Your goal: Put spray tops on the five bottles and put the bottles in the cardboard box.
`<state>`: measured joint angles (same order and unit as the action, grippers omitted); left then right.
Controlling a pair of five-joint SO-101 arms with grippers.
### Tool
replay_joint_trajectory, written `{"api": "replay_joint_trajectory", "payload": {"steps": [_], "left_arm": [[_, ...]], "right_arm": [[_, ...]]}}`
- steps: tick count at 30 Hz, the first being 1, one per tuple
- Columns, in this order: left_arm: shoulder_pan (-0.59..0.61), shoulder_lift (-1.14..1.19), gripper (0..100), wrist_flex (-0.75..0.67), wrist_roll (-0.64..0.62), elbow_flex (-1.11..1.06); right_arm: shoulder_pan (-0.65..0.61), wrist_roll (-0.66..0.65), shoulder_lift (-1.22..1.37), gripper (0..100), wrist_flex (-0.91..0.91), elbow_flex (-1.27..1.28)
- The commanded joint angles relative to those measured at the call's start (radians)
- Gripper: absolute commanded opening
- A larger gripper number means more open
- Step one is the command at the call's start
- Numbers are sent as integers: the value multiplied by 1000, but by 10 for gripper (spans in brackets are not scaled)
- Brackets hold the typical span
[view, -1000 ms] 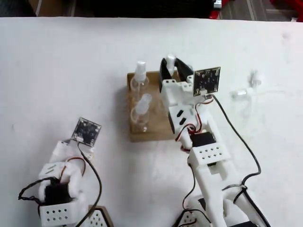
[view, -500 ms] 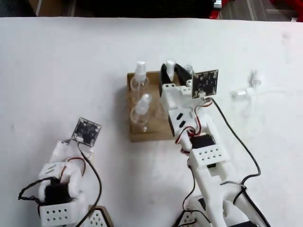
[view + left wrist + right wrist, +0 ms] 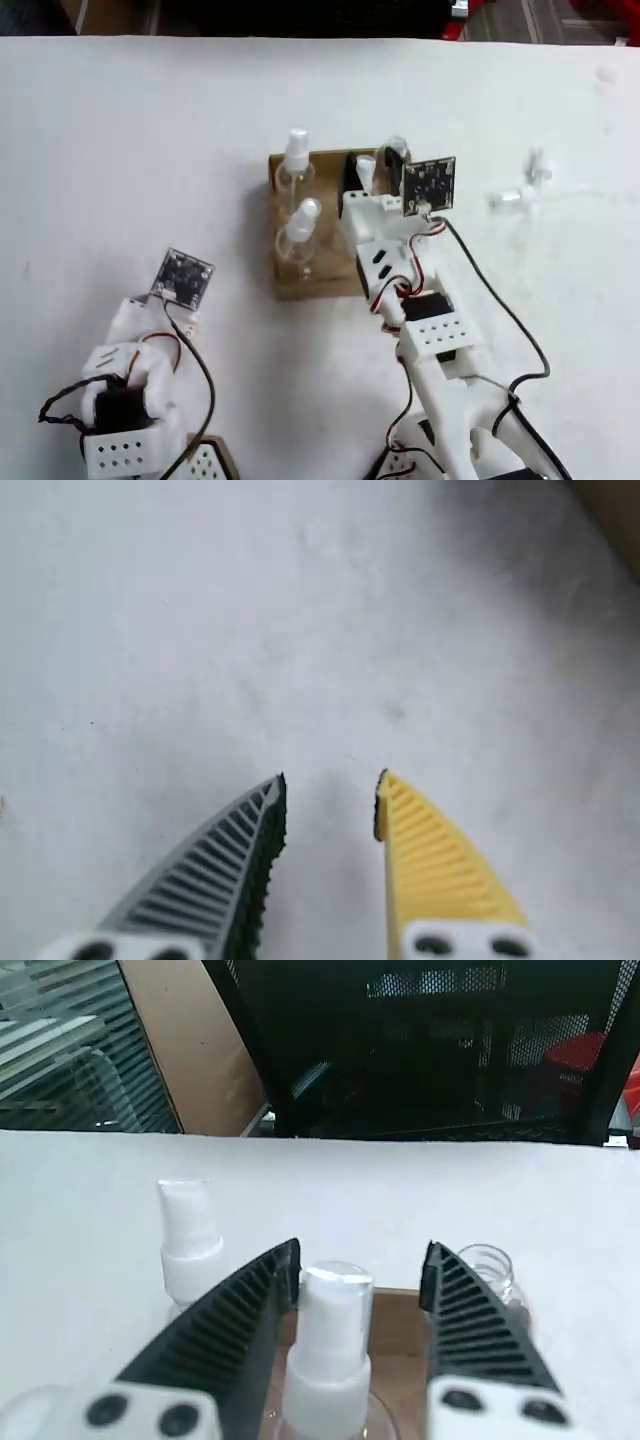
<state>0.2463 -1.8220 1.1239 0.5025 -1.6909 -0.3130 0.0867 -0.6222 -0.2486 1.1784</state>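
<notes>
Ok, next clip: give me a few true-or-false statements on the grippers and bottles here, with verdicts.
1. The left gripper is open over bare table. True.
2. The right gripper is shut on a bottle. False: its fingers stand apart on either side of a topped bottle.
3. Every bottle in view has a spray top. False: the far bottle has a bare neck.
4. A loose spray top lies on the table. True.

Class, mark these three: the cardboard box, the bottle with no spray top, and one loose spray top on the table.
cardboard box [image 3: 322,286]: high view, its bare near edge.
uncapped bottle [image 3: 492,1263]: right wrist view, its open threaded neck.
loose spray top [image 3: 510,197]: high view, its white head.
</notes>
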Motion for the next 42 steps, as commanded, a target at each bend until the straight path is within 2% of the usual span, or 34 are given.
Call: {"api": "replay_joint_trajectory", "payload": {"steps": [1,11,18,23,26,30,32,34,42], "left_arm": [[10,-5,139,-11,9,-2],[10,-5,139,-11,9,-2],[10,-5,139,-11,9,-2],[10,-5,139,-11,9,-2],[10,-5,139,-11,9,-2],[10,-5,139,-11,9,-2],[10,-5,139,-11,9,-2],[10,-5,139,-11,9,-2],[10,-5,138,-11,9,-2]], "right_arm": [[-1,-2,-12,169,-16,-2],[-1,-2,-85,170,-10,0],[-19,-2,-209,170,166,-8],[-15,5,-220,170,177,-15],[10,8,-240,159,226,-106],[64,9,-223,2,398,-321],[87,9,-168,40,458,-411],[99,9,-79,10,512,-491],[70,9,252,15,822,-822]]}}
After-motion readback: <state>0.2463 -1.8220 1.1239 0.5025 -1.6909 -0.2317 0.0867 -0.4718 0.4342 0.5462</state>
